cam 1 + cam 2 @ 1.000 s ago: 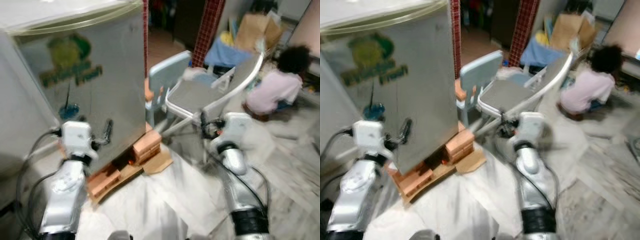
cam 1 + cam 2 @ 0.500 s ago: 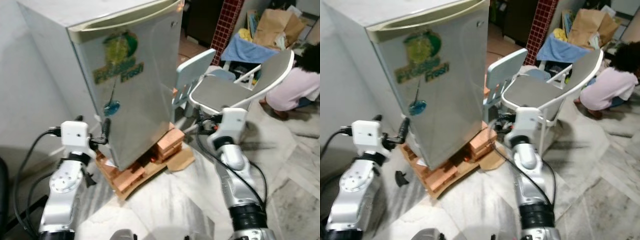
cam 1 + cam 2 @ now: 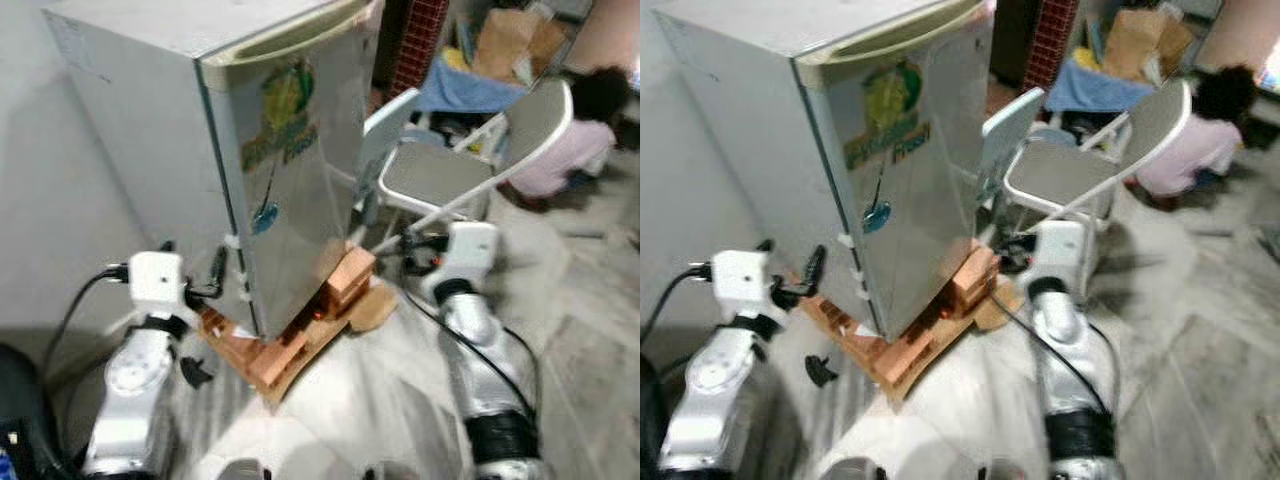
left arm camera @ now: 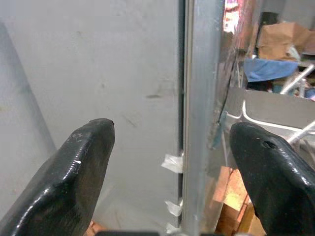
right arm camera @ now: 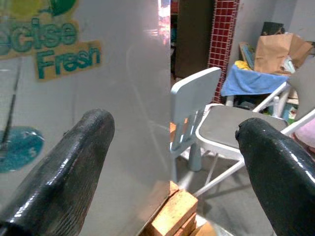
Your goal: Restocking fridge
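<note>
Marble floor (image 3: 590,330) lay open at 3 o'clock. Both grippers stood wide apart and empty: the left gripper (image 4: 170,162) faced the fridge's (image 3: 150,150) door edge (taped low down), the right gripper (image 5: 172,152) its front. At 12 o'clock the fridge sat on a wooden pallet (image 3: 270,360), its sticker (image 5: 54,46) ending in "Fresh". Beyond stood a folding chair (image 3: 440,180) and a crouching person (image 3: 570,150).
</note>
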Available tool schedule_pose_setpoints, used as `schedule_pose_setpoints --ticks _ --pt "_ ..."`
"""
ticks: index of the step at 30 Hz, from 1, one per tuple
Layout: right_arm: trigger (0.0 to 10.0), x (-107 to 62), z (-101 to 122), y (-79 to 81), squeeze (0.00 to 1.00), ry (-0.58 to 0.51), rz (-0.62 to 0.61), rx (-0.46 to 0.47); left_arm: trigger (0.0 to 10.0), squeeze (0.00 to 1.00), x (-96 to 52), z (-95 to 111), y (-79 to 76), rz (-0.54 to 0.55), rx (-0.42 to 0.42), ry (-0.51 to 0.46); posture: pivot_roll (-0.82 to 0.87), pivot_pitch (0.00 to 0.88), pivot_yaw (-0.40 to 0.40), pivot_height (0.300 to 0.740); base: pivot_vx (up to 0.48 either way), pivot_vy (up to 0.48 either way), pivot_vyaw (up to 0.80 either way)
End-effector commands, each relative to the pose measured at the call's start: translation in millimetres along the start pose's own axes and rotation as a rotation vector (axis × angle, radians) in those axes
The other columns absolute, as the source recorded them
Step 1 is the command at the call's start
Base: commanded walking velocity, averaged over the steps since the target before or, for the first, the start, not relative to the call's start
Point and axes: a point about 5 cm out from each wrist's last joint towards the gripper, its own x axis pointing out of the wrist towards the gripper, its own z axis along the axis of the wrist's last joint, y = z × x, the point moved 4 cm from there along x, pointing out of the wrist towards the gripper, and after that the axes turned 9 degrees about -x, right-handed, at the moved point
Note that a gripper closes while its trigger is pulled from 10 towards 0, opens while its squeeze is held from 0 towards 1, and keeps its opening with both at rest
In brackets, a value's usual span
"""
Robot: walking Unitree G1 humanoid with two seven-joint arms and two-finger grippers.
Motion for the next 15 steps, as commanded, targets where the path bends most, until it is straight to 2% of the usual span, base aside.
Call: schedule_pose_setpoints --ticks 1,8,11,15 --pt "10.0 -0.7 -1.4 -13.7 0.0 0.007 -0.037 -0.013 10.0 0.0 2.4 1.9 -9.7 -0.033 -0.006 -0.006 0.07 0.017 -0.008 0.74 0.0 0.48 -0.8" --pt "10.0 -0.3 -0.9 -13.5 0.0 0.001 -0.033 -0.022 10.0 0.0 3.3 1.2 -11.2 -0.039 -0.018 0.0 0.07 0.014 -0.01 0.74 0.0 0.48 -0.8" --pt "10.0 -0.1 -0.7 -13.3 0.0 -0.001 -0.034 -0.024 10.0 0.0 3.5 1.7 -13.1 -0.05 -0.003 0.001 0.07 0.014 -0.009 0.74 0.0 0.451 -0.48" --pt "10.0 -0.5 -1.3 -13.8 0.0 0.002 -0.04 -0.029 10.0 0.0 4.0 3.5 -14.2 -0.056 -0.018 -0.012 0.07 0.015 -0.009 0.74 0.0 0.0 0.0"
